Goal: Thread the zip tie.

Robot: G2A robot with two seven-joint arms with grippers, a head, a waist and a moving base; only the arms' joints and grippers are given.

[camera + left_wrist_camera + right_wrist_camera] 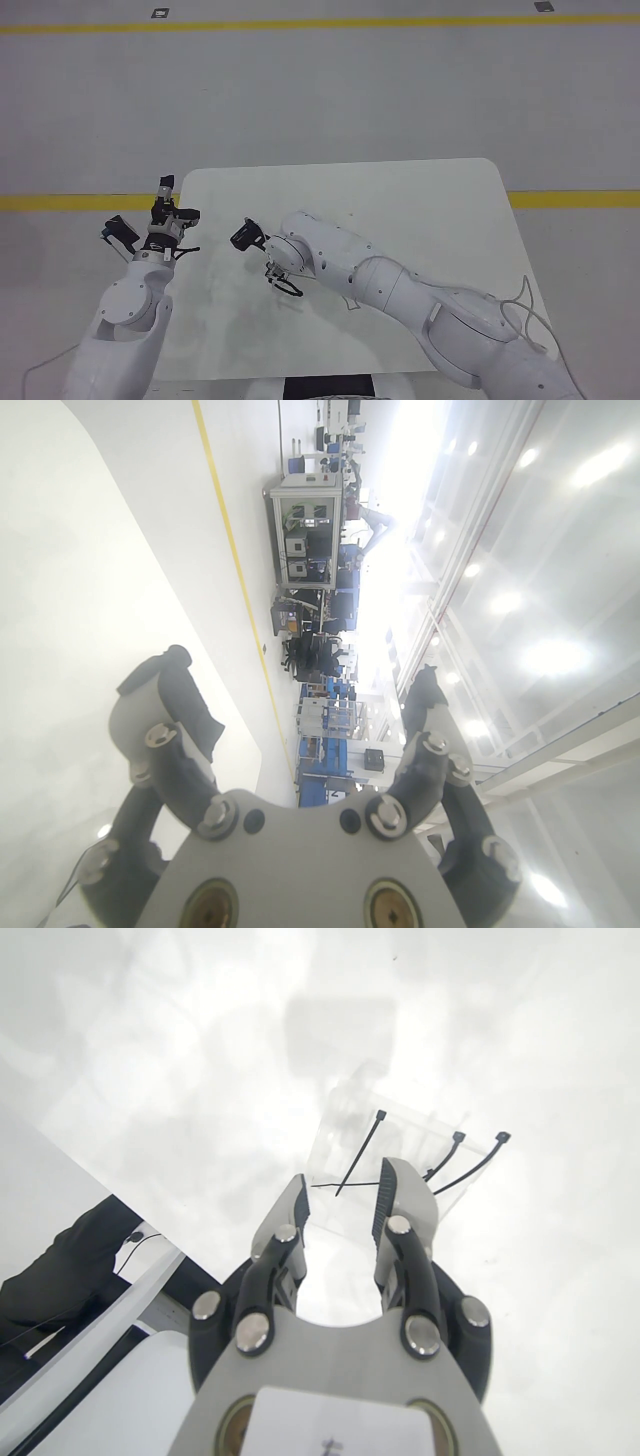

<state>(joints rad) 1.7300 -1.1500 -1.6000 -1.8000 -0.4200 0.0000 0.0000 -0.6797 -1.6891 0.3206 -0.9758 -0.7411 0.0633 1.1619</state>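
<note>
Jaws apart on nearer right gripper (344,1173); thin black plastic zip tie (361,1152) just ahead on clear plastic stand (340,1118), white table's (420,200) left half, long axis running away from them.

The right tool (344,1178) hangs over the white rounded counter (420,200), left of its middle, just before a clear plastic holder (400,1138) on the counter. Three black plastic zip ties (362,1150) lie side by side across the holder. One thin tail crosses between the right tool's fingertips. The left tool (300,665) sits at the counter's left edge, well apart.
</note>
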